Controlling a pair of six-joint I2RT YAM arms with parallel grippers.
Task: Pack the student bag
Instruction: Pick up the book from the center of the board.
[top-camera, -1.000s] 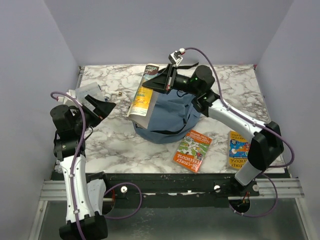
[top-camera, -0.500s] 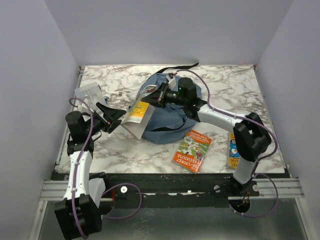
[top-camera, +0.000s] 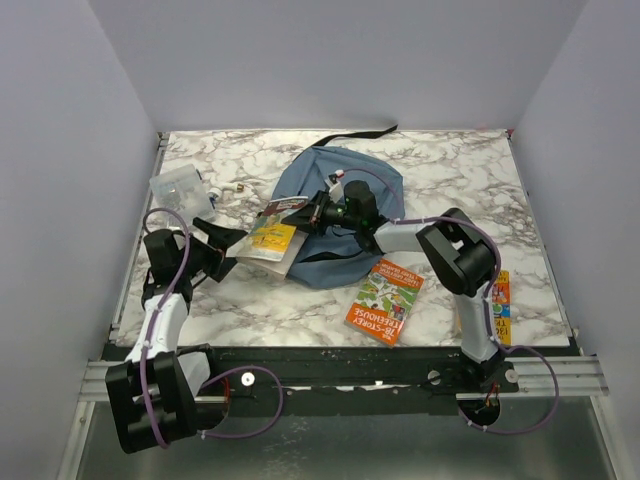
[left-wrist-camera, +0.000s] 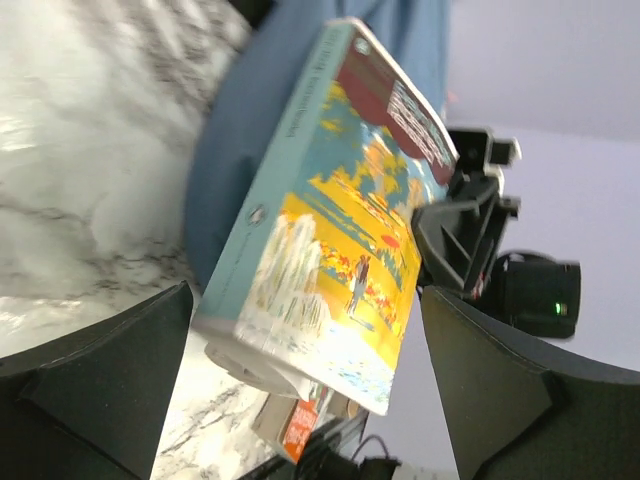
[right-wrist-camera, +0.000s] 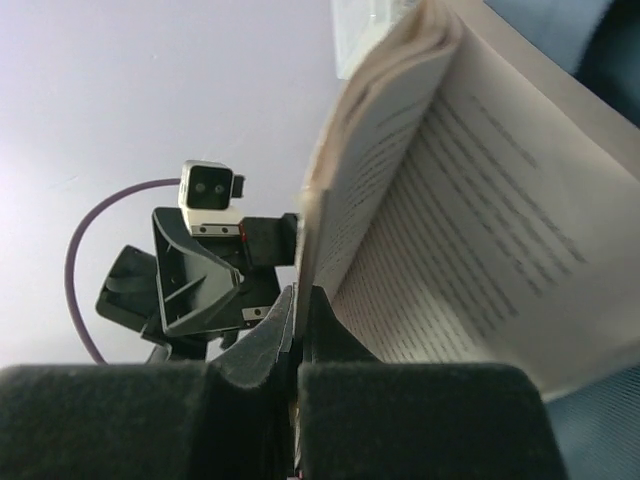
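Two grippers face each other across one book. Right gripper (top-camera: 314, 211): jaws closed, pinching a thin leaf at the edge of a paperback (top-camera: 270, 238); whether this is the cover alone or a few pages with it cannot be told. The book is held off the table, tilted, yellow-and-teal cover toward the left arm, and the right wrist view shows its printed pages fanned open. Left gripper (top-camera: 238, 248): jaws spread wide, holding nothing, aimed at the paperback's cover from just beside its left edge; contact cannot be made out. Backpack (top-camera: 350, 180): dusty blue, rounded, lying flat at the middle of the marble table (top-camera: 450, 160) toward the back, directly under and behind the right gripper, with the paperback overhanging its front-left side. One black strap (top-camera: 362, 134) trails from the backpack to the table's back edge. Second book (top-camera: 385, 300): green-and-orange cover, flat on the table just in front of the backpack, to the right. Third book (top-camera: 500, 298): near the right edge, mostly hidden by the right arm. Clear plastic box (top-camera: 178, 186): back left, well apart from the backpack.
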